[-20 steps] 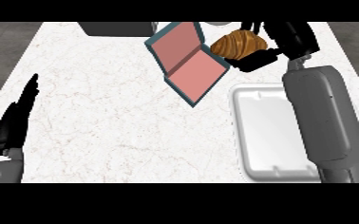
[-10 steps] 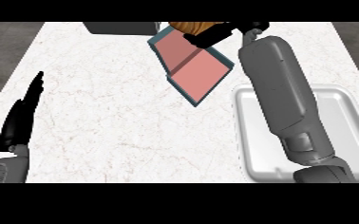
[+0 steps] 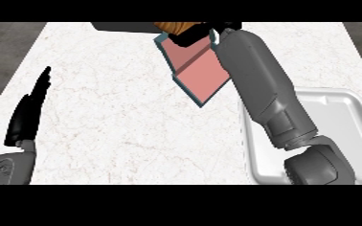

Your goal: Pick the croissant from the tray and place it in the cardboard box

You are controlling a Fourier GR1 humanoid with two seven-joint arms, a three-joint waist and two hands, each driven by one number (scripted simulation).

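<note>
The brown croissant point(image 3: 175, 27) shows only as a sliver at the counter's far edge, with my right hand point(image 3: 198, 34) curled round it. The hand is at the top of the view, over the far end of the box. The box point(image 3: 194, 69) is teal outside with pink flaps laid open, in the middle of the far half of the counter. My right forearm point(image 3: 258, 84) stretches across from the white tray point(image 3: 332, 124) at the lower right. My left hand point(image 3: 28, 112) rests at the left edge, fingers straight and pointing up.
A dark grey object point(image 3: 124, 26) lies along the far edge, left of the croissant. The white marble counter point(image 3: 113, 115) spreads between the left hand and the box.
My right hand has carried the croissant leftward and farther away, from beside the box's right flap to over its far end. The forearm now reaches across from the tray. The left hand shifted a little to the right and farther up the view.
</note>
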